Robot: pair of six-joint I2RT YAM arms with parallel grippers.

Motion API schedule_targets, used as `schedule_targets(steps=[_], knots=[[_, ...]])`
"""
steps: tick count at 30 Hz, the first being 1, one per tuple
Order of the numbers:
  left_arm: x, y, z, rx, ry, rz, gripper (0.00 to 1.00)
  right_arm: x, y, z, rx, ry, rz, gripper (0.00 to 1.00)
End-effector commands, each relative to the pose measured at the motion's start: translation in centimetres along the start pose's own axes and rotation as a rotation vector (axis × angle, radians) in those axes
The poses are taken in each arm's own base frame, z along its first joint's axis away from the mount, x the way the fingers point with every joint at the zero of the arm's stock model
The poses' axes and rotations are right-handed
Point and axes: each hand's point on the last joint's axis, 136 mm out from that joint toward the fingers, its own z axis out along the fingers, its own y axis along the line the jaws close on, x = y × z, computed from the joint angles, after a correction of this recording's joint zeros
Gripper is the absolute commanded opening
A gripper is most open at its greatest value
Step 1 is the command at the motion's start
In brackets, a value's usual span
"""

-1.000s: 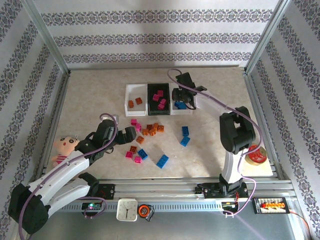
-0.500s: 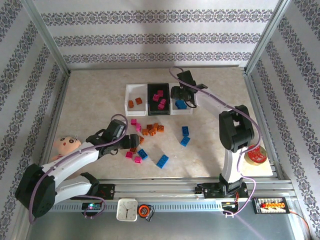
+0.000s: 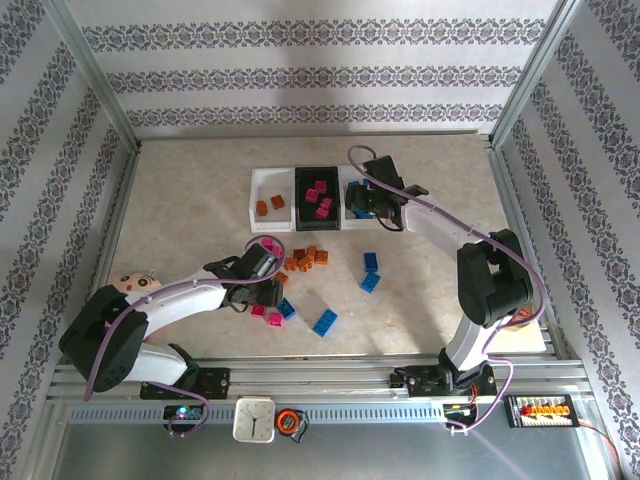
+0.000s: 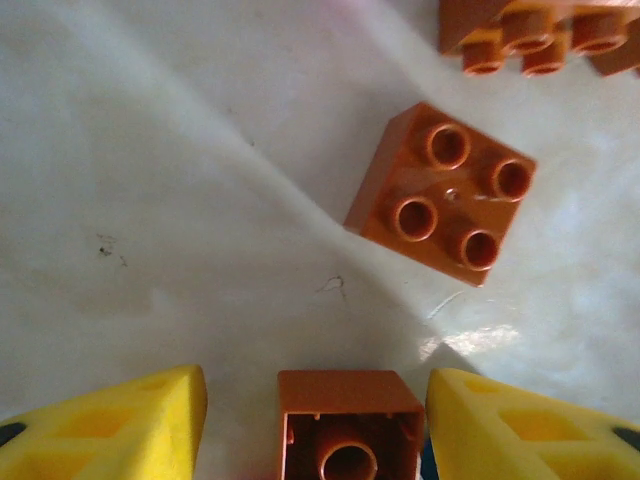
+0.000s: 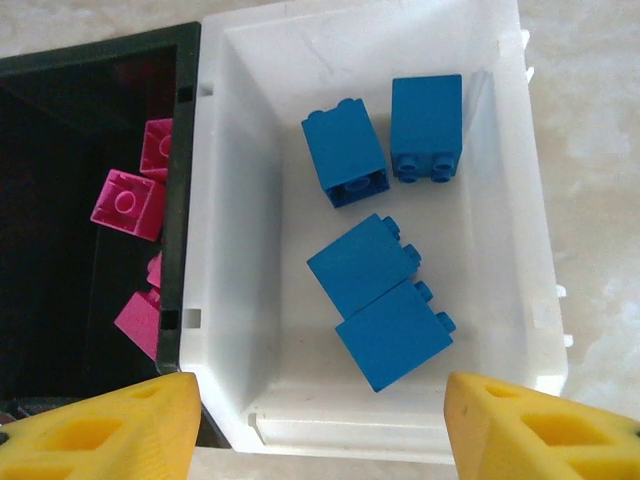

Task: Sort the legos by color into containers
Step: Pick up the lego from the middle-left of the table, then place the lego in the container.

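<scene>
The left arm (image 3: 170,305) is folded low over the table (image 3: 180,200), its forearm stretched out to the right from the elbow and its wrist pitched downward. The left fingers (image 4: 110,420) are spread apart and set astride a single orange brick (image 4: 348,425), which lies on its side with the hollow underside shown; a clear gap is seen on one side and a narrow one on the other, so nothing is gripped. Just ahead of these fingers a second orange brick (image 4: 440,192) rests studs up, and further ahead and to the right a cluster of orange bricks (image 4: 540,35) is seen. The right arm (image 3: 440,225) is raised at the elbow and extended forward and to the left, its wrist turned down over the row of containers. The right fingers (image 5: 110,420) are opened wide and hold nothing. Directly below and between them stands the white bin (image 5: 235,200), in which four blue bricks (image 5: 380,230) lie. To the left of that bin, touching it, the black bin (image 5: 60,120) is seen with pink bricks (image 5: 128,200) inside. Beyond it the other white bin (image 3: 255,195) holds two orange bricks. Loose blue bricks (image 3: 370,272) and pink bricks (image 3: 270,245) are scattered on the table between the two arms.
</scene>
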Motion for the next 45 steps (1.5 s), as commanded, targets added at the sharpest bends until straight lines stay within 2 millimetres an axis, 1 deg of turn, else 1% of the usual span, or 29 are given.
schedule_targets(steps=[1,4,6,9,11,13,15,18,21,24,26,28,29,33,36,38,40,43,45], knots=[[0.1,0.1,0.0,-0.038,0.002,0.039,0.56,-0.7,0.8,-1.5,-0.039,-0.040,0.003,0.65],[0.6,0.2,0.2,-0.034,0.013,0.035,0.48,-0.7,0.6,-1.7,-0.039,-0.048,0.008,0.65],[0.9,0.2,0.2,-0.036,0.017,0.036,0.45,-0.7,0.5,-1.7,-0.038,-0.046,0.011,0.65],[1.0,0.3,0.0,-0.039,0.012,0.025,0.37,-0.5,0.3,-1.8,-0.035,-0.046,0.015,0.65],[0.6,0.2,-0.5,-0.030,-0.013,0.013,0.32,-0.4,0.2,-1.9,-0.035,-0.048,0.017,0.65],[-0.3,-0.1,-1.4,-0.019,-0.052,0.004,0.30,-0.2,-0.1,-2.0,-0.032,-0.046,0.021,0.65],[-1.9,-0.3,-2.8,-0.007,-0.111,-0.004,0.29,0.0,-0.2,-2.2,-0.034,-0.047,0.025,0.65],[-6.0,-0.6,-5.5,0.025,-0.223,-0.032,0.29,0.5,-0.3,-2.8,-0.044,-0.052,0.035,0.65],[-11.1,-0.4,-7.6,0.051,-0.322,-0.074,0.29,1.4,-0.3,-3.4,-0.059,-0.051,0.038,0.65],[-15.8,-0.4,-8.3,0.074,-0.393,-0.109,0.29,2.5,-0.2,-4.0,-0.067,-0.044,0.034,0.65],[-18.8,-0.1,-8.1,0.075,-0.425,-0.132,0.28,3.3,-0.1,-4.4,-0.075,-0.039,0.025,0.65],[-21.4,0.3,-7.4,0.061,-0.441,-0.143,0.28,4.0,0.1,-5.0,-0.088,-0.036,0.021,0.65],[-22.7,0.6,-6.9,0.047,-0.442,-0.149,0.27,4.7,0.1,-5.3,-0.095,-0.027,0.016,0.65],[-26.1,1.7,-4.3,0.011,-0.421,-0.168,0.27,6.9,0.7,-6.4,-0.128,-0.010,-0.014,0.65],[-27.7,2.3,-2.6,-0.014,-0.403,-0.181,0.26,9.0,1.3,-7.3,-0.157,0.001,-0.053,0.65],[-28.3,2.6,-1.4,-0.029,-0.380,-0.188,0.26,10.3,1.9,-8.0,-0.178,0.001,-0.092,0.65],[-28.9,2.7,-0.5,-0.036,-0.365,-0.188,0.28,11.5,2.3,-8.8,-0.198,-0.002,-0.128,0.65],[-29.3,2.7,0.4,-0.047,-0.339,-0.185,0.34,13.3,3.1,-9.9,-0.246,0.002,-0.169,0.66],[-29.5,2.6,0.5,-0.041,-0.339,-0.186,0.42,14.5,3.7,-10.4,-0.285,0.017,-0.197,0.66]])
